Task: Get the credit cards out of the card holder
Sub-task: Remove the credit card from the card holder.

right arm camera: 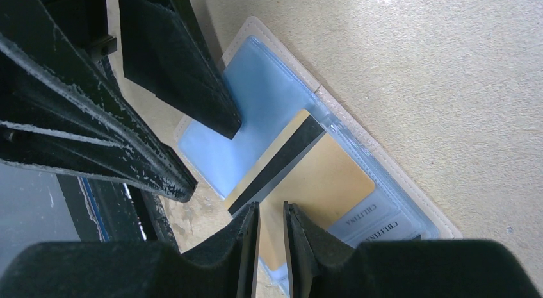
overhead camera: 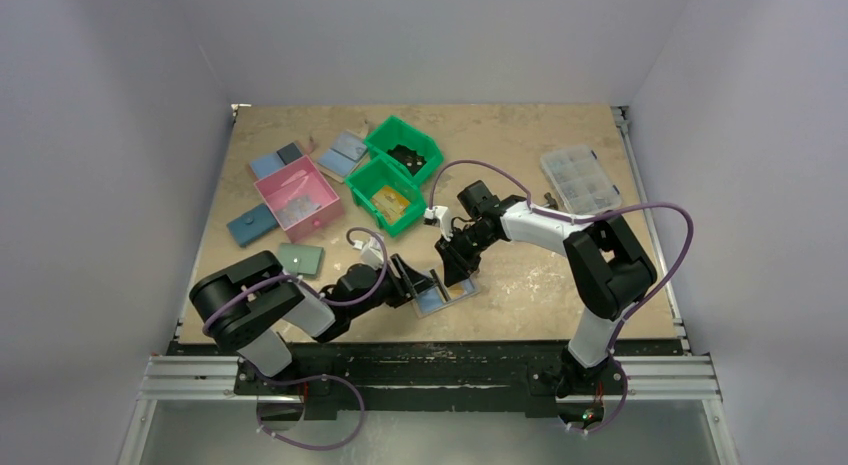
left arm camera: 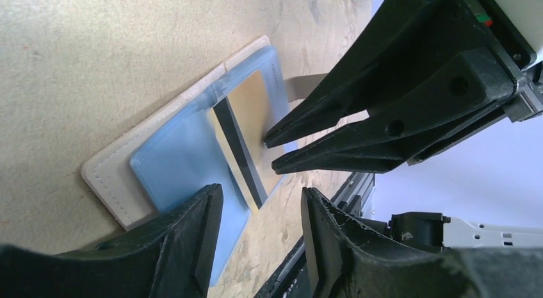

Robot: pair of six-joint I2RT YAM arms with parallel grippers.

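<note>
Lying open and flat near the front edge of the worktop [overhead camera: 520, 135], between the two arms, the card holder [left arm camera: 105, 176] shows its beige rim around a light-blue panel [left arm camera: 179, 163]. A yellow-gold credit card [right arm camera: 320, 176] with a black stripe [right arm camera: 282, 163] lies slanted on the inside, partly under the clear pocket and partly sticking out over the light-blue panel. The right gripper [right arm camera: 270, 211] points down at this card with its jaws drawn almost together, only a slim gap between them, and its tips sit at the card's gold face next to the stripe; whether they pinch the card's edge or merely rest on it I cannot tell. The left gripper [left arm camera: 259, 192] is released, its jaws standing wide apart with nothing between them. One of its fingers [right arm camera: 218, 106] has its tip down on the light-blue panel, while the other reaches past the holder's edge, above the bare worktop. Farther back on the left lie two green bins [overhead camera: 400, 175], a pink bin [overhead camera: 297, 197], a sage-green wallet [overhead camera: 300, 257] and a dark-blue wallet [overhead camera: 252, 225], all well apart from the holder, and a clear organiser box [overhead camera: 580, 178] lies at the far right
</note>
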